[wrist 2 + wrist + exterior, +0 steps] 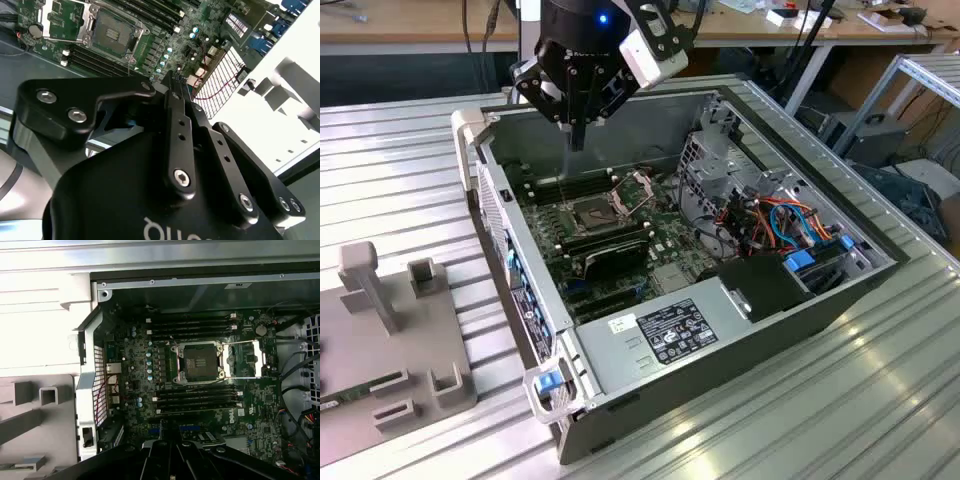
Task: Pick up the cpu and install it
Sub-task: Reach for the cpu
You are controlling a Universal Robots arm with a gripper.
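The cpu is out of view. In the exterior view my gripper (577,140) hangs over the rear of the open computer case (820,310), its fingers pressed together and pointing down, and I see nothing between them. The dark square socket (590,212) lies on the green motherboard (665,245) below it, a little nearer the front. Its shiny metal frame (632,192) is hinged open. In both wrist views the socket (112,35) (198,361) shows bare contacts, and the frame (245,359) lies flipped to one side. The gripper (172,80) stands well above the board.
Long black memory slots (192,325) run on both sides of the socket. A power supply (660,335) fills the case's front, and a drive cage with coloured cables (780,220) stands on the exterior view's right. A grey fixture with holders (390,340) sits outside the case, on the exterior view's left.
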